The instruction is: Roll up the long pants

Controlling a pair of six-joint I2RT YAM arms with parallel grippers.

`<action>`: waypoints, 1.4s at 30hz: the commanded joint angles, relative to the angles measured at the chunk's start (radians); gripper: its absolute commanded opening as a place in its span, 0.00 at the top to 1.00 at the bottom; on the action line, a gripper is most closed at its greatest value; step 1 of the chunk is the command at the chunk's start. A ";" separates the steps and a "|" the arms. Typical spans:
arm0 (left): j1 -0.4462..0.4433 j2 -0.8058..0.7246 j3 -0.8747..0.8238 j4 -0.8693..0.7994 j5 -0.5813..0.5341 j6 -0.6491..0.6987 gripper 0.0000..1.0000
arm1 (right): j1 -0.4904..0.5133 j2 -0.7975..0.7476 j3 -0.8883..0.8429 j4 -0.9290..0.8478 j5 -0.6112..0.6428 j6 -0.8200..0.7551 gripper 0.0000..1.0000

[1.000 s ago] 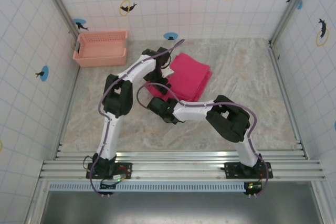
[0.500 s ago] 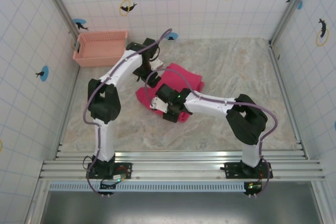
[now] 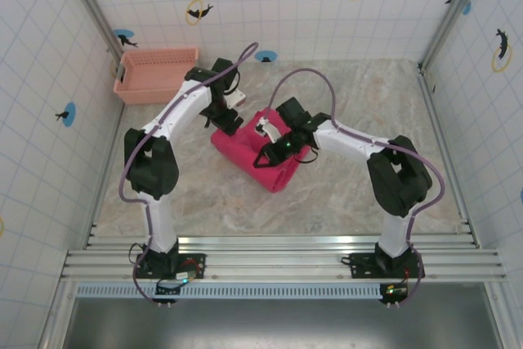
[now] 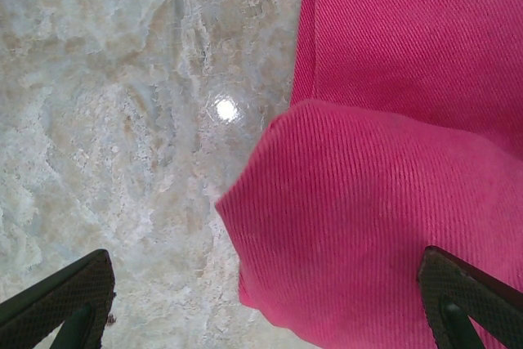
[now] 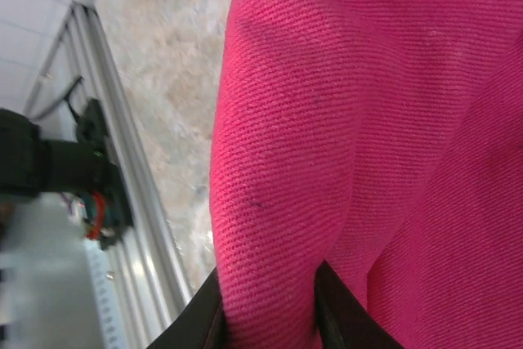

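Since a second ago the long pants (image 3: 274, 176) have been drawn from a flat folded stack into a thicker, tighter bundle. The right gripper (image 3: 274, 149) has been raised higher above the table. A fold of cloth is pinched between that gripper's narrowly set fingers (image 5: 214, 320). The left gripper (image 3: 226, 115) is held spread wide with nothing gripped. It is just above the bundle's far-left corner, with one fingertip (image 4: 61, 300) over bare table (image 4: 106, 120). A pink basket (image 3: 155, 73) is seen well beyond and left of it, apart from the pants. The fabric is plain magenta, finely ribbed, with rounded folds.
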 commanded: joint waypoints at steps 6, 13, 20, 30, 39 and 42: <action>-0.027 -0.019 -0.054 0.001 0.027 -0.008 0.02 | -0.069 0.069 -0.100 0.351 -0.115 0.281 0.83; -0.084 0.040 -0.046 -0.014 0.029 -0.023 0.03 | -0.100 0.145 -0.209 0.501 -0.058 0.353 0.81; -0.103 0.044 -0.113 0.058 0.044 -0.034 0.02 | -0.135 0.218 -0.241 0.571 0.002 0.401 0.79; -0.103 0.328 0.065 -0.006 -0.009 -0.069 0.03 | -0.093 0.136 -0.183 0.273 0.101 0.195 0.65; -0.103 0.419 0.156 -0.050 -0.011 -0.050 0.03 | 0.030 -0.164 -0.164 -0.057 0.562 -0.038 0.36; -0.103 0.417 0.147 -0.044 -0.004 -0.051 0.02 | 0.169 -0.205 -0.118 -0.159 0.761 -0.105 0.32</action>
